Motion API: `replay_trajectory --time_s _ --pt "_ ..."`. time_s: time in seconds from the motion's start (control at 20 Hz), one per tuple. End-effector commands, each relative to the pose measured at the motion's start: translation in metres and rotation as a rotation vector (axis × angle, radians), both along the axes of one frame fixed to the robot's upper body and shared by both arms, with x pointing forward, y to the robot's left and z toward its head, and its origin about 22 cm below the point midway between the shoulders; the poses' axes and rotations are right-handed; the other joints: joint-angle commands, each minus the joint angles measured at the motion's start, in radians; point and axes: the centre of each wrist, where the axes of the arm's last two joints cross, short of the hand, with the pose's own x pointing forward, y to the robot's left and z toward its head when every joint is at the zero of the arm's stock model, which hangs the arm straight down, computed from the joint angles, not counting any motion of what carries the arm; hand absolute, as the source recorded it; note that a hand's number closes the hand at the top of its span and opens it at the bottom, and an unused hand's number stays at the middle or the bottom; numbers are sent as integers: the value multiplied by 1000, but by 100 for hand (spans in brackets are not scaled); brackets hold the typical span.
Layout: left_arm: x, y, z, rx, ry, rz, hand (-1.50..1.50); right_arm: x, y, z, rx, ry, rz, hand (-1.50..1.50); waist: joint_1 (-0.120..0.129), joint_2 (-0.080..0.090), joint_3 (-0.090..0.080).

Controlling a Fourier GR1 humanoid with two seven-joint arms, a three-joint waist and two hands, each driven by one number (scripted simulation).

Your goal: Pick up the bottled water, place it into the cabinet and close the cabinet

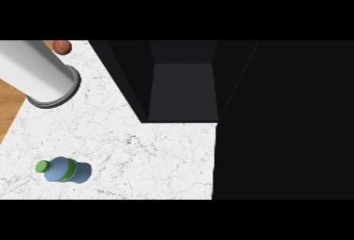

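Bottled water (64, 170) seemingly upright, green cap leaning left.

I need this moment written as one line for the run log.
stage: not started | bottled water: on counter, untouched | cabinet: open | hands: not in view
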Motion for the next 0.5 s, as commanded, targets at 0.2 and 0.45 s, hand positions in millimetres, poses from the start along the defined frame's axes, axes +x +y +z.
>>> replay_trajectory --time_s 0.2,0.45 --pt "-2 9 -35 -2 35 97 -150 -34 2 21 26 -22 -3 -150 -7 0 -1" --pt "22 1 -53 25 38 139 -150 -42 0 12 5 -42 1 -150 -14 0 -1"
